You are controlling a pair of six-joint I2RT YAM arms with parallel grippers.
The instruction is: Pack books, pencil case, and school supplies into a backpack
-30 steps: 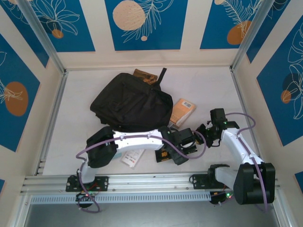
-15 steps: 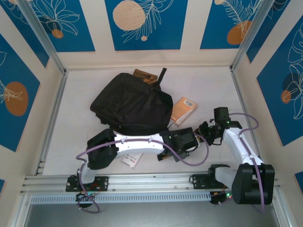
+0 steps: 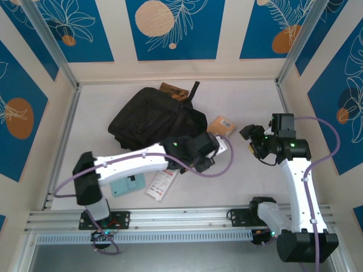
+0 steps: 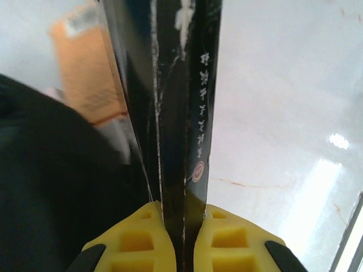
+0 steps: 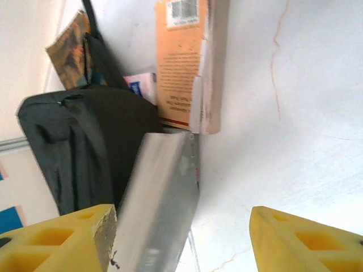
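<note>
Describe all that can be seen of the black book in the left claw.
The black book is thin and glossy, with small pale characters and a round red seal down its narrow edge. It is clamped between the yellow fingers of the left claw, over the white table, beside the black backpack.

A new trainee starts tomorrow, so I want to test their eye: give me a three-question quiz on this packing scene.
1. True or false: the right gripper has its jaws shut on the orange book.
2. What does the left gripper hold? A) orange book B) black book C) nothing
3. Fill in: the orange book lies beside the large black ____.
Key: 1 false, jaws open; 2 B; 3 backpack.
</note>
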